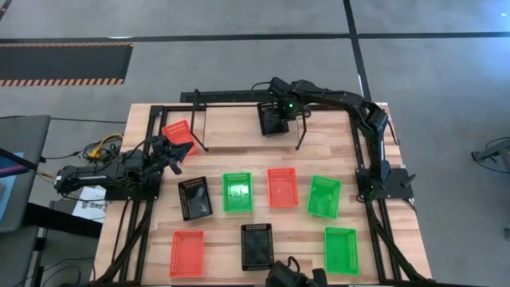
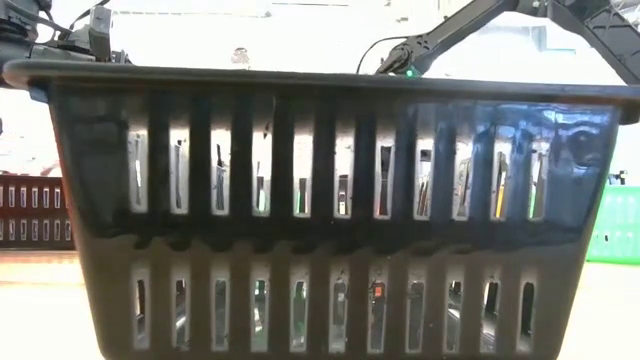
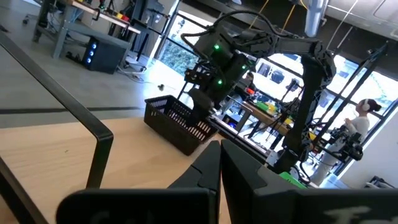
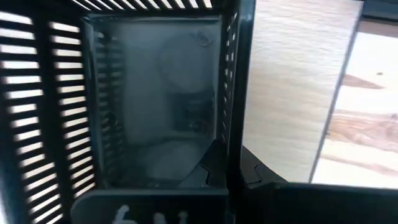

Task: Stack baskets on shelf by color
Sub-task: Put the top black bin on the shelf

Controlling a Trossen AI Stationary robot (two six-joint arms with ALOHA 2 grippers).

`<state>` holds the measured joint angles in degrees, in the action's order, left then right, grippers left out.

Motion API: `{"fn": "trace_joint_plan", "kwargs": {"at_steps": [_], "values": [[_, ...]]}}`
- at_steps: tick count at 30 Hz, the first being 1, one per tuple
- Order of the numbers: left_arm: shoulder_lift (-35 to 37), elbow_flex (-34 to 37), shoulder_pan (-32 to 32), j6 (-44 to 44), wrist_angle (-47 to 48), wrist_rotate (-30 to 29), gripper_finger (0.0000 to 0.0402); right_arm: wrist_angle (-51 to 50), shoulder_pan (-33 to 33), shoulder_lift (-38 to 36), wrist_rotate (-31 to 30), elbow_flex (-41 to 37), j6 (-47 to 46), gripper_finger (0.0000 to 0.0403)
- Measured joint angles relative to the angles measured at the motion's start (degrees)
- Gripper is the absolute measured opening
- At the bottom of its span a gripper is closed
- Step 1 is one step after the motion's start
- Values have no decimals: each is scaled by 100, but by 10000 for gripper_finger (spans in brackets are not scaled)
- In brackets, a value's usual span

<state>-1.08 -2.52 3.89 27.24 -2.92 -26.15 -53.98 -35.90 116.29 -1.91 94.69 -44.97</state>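
Observation:
The black wire shelf (image 1: 247,97) stands at the table's far side. One red-orange basket (image 1: 179,134) sits on the table to its left. My right gripper (image 1: 279,112) is over the shelf's right half, shut on a black basket (image 1: 273,121), which also shows in the left wrist view (image 3: 176,123). My left gripper (image 1: 177,153) (image 3: 219,155) is shut and holds nothing, just near of the red-orange basket. On the table lie two black baskets (image 1: 195,197) (image 1: 257,245), three green (image 1: 237,191) (image 1: 323,196) (image 1: 341,249) and three red-orange (image 1: 282,186) (image 1: 186,253). My right gripper (image 4: 231,158) holds the black basket by one side wall (image 4: 233,93), at its rim. The wall is pinched, one finger inside the basket (image 4: 208,165) and one outside (image 4: 258,174). The fingers come from above, pointing down. I cannot tell whether the basket's bottom rests on the shelf.
The black basket at the near edge (image 2: 320,200) fills the low view; a green basket (image 2: 615,225) shows at its right. The black tube frame (image 1: 143,199) runs along both sides of the table. Bare wood lies under the shelf's middle (image 1: 235,127).

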Motion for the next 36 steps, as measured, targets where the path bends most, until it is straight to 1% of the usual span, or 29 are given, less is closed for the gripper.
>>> {"fn": "trace_joint_plan", "kwargs": {"at_steps": [10,21,33,36], "values": [[0,0,-1,0,0,0,0,14,-225,-22,30,-245,0,3],[0,0,-1,41,-2,-11,0,-131,-168,-31,52,-295,84,6],[0,0,-1,57,-4,-16,0,-185,50,11,15,-320,238,74],[0,0,-1,66,-4,-17,0,-239,74,17,17,-211,358,92]]}}
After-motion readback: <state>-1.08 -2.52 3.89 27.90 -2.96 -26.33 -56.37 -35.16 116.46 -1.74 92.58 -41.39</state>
